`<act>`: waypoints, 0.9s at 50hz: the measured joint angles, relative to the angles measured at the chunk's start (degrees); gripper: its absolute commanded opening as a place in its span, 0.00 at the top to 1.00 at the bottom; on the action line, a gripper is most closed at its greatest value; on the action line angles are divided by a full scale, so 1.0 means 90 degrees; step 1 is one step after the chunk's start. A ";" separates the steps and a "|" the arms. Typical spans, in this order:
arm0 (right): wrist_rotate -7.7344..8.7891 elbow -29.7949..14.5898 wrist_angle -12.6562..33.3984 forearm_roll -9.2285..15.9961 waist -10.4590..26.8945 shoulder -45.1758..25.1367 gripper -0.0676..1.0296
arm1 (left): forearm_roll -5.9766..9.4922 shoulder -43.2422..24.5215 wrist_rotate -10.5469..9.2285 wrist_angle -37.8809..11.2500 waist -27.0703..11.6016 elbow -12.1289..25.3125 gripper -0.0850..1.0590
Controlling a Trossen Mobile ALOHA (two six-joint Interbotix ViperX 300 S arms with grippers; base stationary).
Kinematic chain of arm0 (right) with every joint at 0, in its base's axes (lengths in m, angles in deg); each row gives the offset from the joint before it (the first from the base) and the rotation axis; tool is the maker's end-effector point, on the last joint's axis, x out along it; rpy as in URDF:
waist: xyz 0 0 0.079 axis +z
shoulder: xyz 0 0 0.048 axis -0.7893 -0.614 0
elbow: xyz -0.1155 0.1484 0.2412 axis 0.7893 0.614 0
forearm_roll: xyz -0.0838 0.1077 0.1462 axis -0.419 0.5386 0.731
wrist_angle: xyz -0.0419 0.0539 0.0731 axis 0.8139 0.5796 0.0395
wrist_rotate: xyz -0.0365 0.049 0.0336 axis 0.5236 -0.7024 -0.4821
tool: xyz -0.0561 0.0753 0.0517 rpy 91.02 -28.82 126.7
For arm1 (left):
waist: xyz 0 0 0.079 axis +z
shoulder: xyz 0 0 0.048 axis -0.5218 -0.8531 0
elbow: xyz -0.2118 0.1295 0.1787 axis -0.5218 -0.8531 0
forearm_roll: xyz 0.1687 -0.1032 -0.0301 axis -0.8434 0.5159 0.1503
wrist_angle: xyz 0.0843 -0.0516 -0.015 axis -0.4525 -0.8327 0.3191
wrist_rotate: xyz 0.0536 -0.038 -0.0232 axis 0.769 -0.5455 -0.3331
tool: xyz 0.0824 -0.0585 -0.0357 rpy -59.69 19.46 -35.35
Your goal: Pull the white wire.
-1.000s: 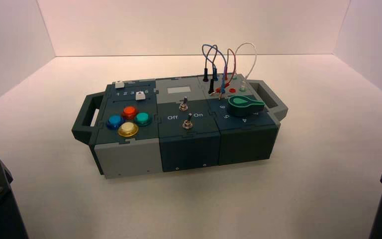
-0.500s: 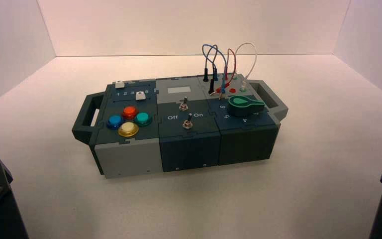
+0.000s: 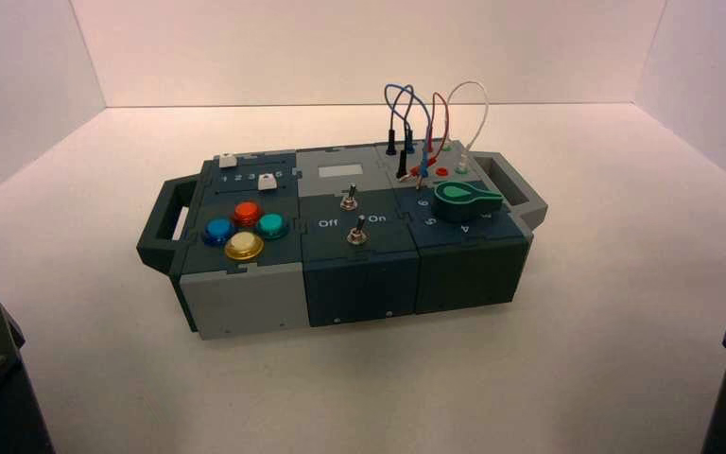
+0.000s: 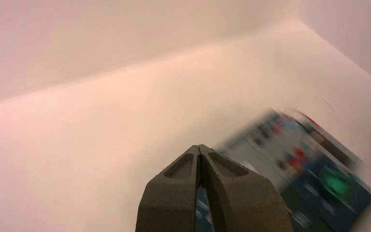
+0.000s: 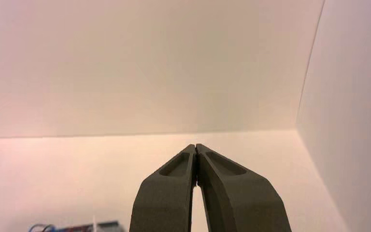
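The white wire (image 3: 470, 83) stands as a thin loop over the far right corner of the box (image 3: 246, 303), with both ends plugged in beside the red wire (image 3: 445, 113) and the blue wires (image 3: 399, 92). A sliver of it shows in the right wrist view (image 5: 93, 220). My left gripper (image 4: 200, 147) is shut and empty, held at the near left with the box beyond it. My right gripper (image 5: 195, 146) is shut and empty, parked at the near right, far from the wires.
The box has a green knob (image 3: 463, 199) just in front of the wires, two toggle switches (image 3: 357, 232) in the middle, coloured buttons (image 3: 244, 229) on the left and a handle at each end (image 3: 515, 180). White walls enclose the table.
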 measured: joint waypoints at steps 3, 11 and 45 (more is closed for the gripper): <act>0.0010 -0.0029 0.0234 0.0156 0.0000 0.0000 0.96 | 0.0068 -0.0107 -0.0225 -0.0146 -0.0371 0.0039 0.95; 0.0000 -0.0029 0.0654 0.0313 0.0215 0.0000 0.96 | 0.0127 -0.0361 -0.0859 0.0088 -0.0996 0.0029 0.95; -0.0020 -0.0020 0.2324 0.0918 0.1338 -0.1230 0.96 | 0.0225 -0.1914 -0.1758 0.1143 -0.2471 -0.0107 0.95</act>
